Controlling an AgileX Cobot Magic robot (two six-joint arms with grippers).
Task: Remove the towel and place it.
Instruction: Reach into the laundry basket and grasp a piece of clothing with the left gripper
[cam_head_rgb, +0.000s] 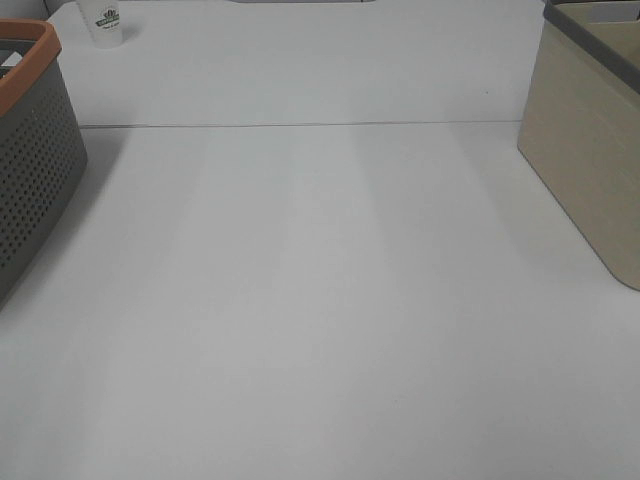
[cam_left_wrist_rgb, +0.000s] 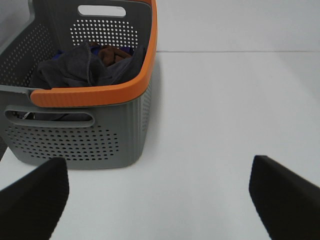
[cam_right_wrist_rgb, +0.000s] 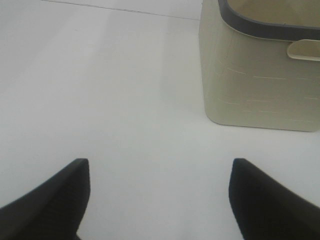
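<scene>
While your left gripper (cam_left_wrist_rgb: 157, 180) hangs over the white table (cam_head_rgb: 320, 300), its jaws stand released, spread wide with only bare tabletop between the two dark fingers (cam_left_wrist_rgb: 35, 200). Your right gripper (cam_right_wrist_rgb: 160, 172) is the same: jaws parted, gripping nothing, bare table below.

Ahead of your left gripper, off to one side of the gap between the fingers, stands the grey perforated basket (cam_left_wrist_rgb: 90, 145) with its orange rim. The towel (cam_left_wrist_rgb: 75, 67) lies crumpled inside it, a dark heap bunched against the near wall just under the rim, apart from your fingers. A rust-brown cloth (cam_left_wrist_rgb: 111, 54) lies in the basket behind the towel, touching it.

Ahead of your right gripper sits the beige bin (cam_right_wrist_rgb: 250, 85) with a dark grey rim; you cannot see its inside.

From the high camera, the basket is at the table's left edge, the bin at the right, well apart. A white paper cup (cam_head_rgb: 106, 22) stands at the far left.
</scene>
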